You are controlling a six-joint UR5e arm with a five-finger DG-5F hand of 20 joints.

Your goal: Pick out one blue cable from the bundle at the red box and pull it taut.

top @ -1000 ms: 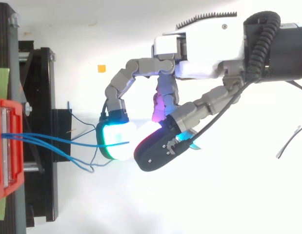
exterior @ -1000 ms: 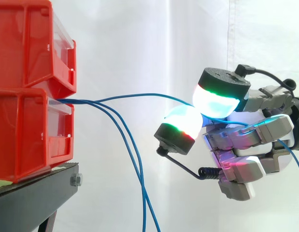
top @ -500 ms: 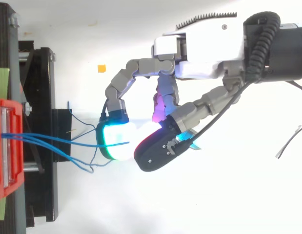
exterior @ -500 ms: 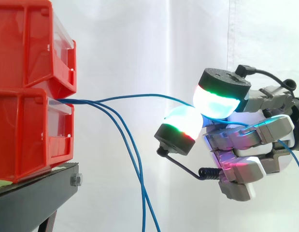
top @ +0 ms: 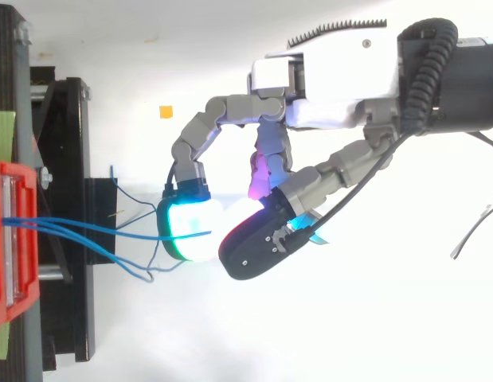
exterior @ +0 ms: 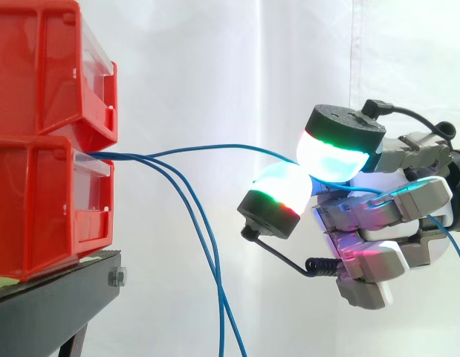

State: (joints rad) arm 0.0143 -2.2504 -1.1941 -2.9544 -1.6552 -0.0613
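**Side view.** We see the hand with its fingers curled and two glowing pads closed on one blue cable — a pinch, as far as we can judge. From the pads the cable runs out ahead of the fingertips to the red box. Its long axis is near level but bowed slightly upward, so it is not yet taut. The other blue cables droop ahead of and below the hand. We judge the pull must go wristward — straight away from the box.
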